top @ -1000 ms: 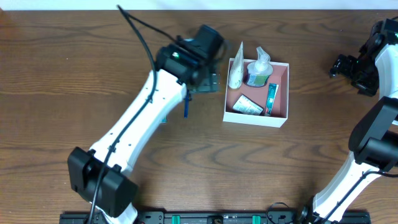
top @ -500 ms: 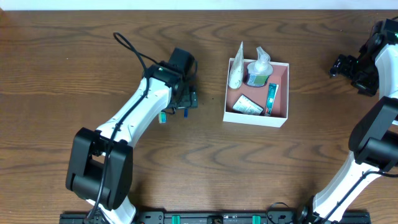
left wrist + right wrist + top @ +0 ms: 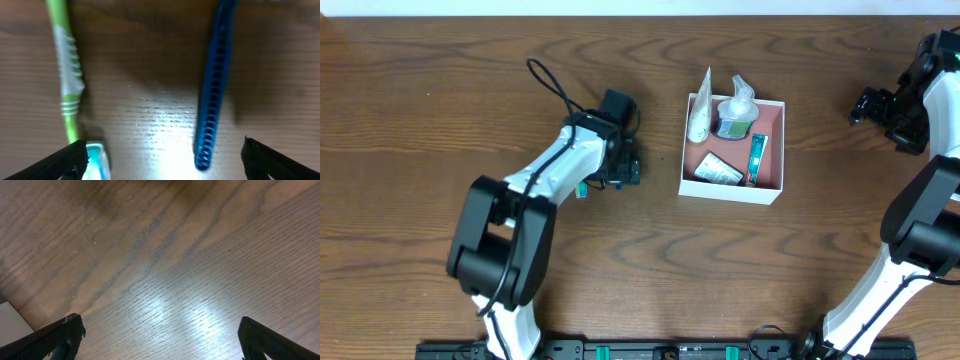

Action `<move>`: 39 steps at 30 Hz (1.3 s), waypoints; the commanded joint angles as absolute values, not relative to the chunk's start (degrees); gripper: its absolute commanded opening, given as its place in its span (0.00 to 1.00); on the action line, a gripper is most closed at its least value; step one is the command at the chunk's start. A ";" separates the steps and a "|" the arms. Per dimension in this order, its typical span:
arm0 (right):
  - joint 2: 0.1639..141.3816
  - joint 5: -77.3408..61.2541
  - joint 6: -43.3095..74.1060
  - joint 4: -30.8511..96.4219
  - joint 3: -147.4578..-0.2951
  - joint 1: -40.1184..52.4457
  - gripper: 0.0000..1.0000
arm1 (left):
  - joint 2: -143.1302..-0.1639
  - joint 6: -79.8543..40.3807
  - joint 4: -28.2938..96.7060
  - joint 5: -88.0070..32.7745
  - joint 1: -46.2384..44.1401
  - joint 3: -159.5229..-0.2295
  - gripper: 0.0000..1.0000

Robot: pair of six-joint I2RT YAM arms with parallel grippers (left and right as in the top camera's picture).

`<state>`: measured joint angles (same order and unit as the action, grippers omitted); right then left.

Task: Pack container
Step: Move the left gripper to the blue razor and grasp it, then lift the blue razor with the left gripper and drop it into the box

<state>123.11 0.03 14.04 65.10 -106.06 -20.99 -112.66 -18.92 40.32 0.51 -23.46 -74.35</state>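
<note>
The container (image 3: 732,191) is a square white box with a pink inside at the table's middle right. It holds a white tube (image 3: 699,116), a pump bottle (image 3: 736,108), a green-and-white soap packet (image 3: 718,168) and a teal tube (image 3: 757,158). My left gripper (image 3: 620,170) is left of the box, low over the table. In the left wrist view it (image 3: 162,161) is open, with a blue comb (image 3: 213,90) and a green toothbrush (image 3: 65,65) lying between its fingers. My right gripper (image 3: 876,104) is at the far right, open and empty (image 3: 165,340).
A separate teal item (image 3: 582,188) and the comb's end (image 3: 618,183) peek out beside the left wrist in the overhead view. The left arm's black cable (image 3: 552,88) loops above the table. A white corner (image 3: 9,321) shows at the right wrist view's lower left.
My left gripper has swung away from the container's left side, leftwards and towards the front, and come down over the comb and toothbrush. The right arm has not moved.
</note>
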 commanded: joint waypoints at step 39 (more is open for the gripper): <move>122.96 0.64 14.55 65.12 -106.04 -21.37 0.99 | -117.78 -16.75 34.15 2.50 -26.11 -74.39 0.49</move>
<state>123.11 0.03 14.04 65.10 -106.06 -20.99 -115.20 -16.80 33.58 0.14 -26.28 -74.63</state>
